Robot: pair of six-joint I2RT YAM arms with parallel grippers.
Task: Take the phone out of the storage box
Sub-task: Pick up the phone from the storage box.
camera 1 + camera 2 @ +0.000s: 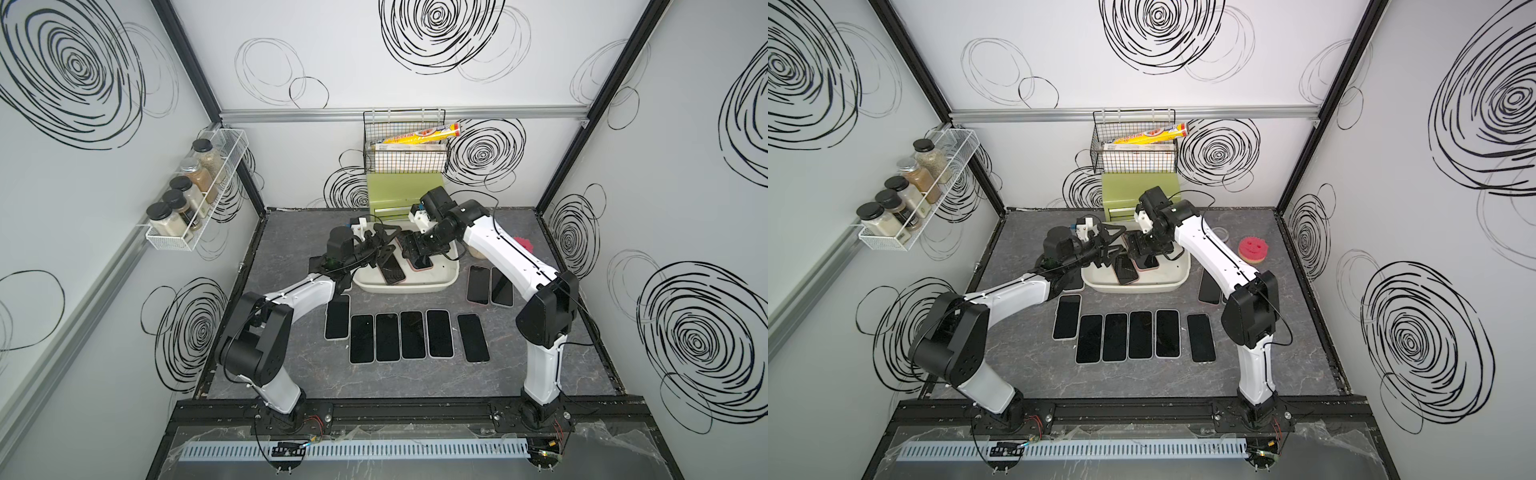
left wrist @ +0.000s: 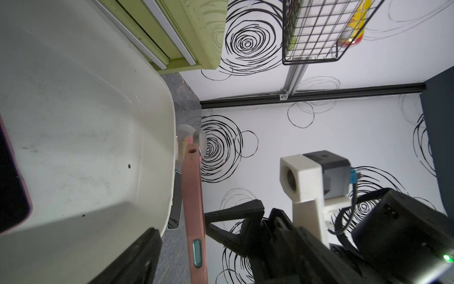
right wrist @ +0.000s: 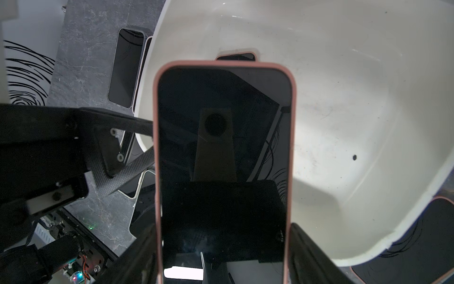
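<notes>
Fingers (image 3: pixel 109 147) of the left gripper (image 1: pixel 388 243) stand spread, gripping nothing, over the left end of the storage box (image 1: pixel 432 286), where a dark phone (image 1: pixel 391 272) lies. To their right, the right gripper (image 1: pixel 417 251), wrist bent steeply down, clamps the pink-cased phone (image 3: pixel 223 152) by its long edges, tilted over the box's middle.

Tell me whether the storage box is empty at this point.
Not empty. A dark phone lies inside the storage box against its near wall, and the right gripper holds a pink-cased phone over it.
</notes>
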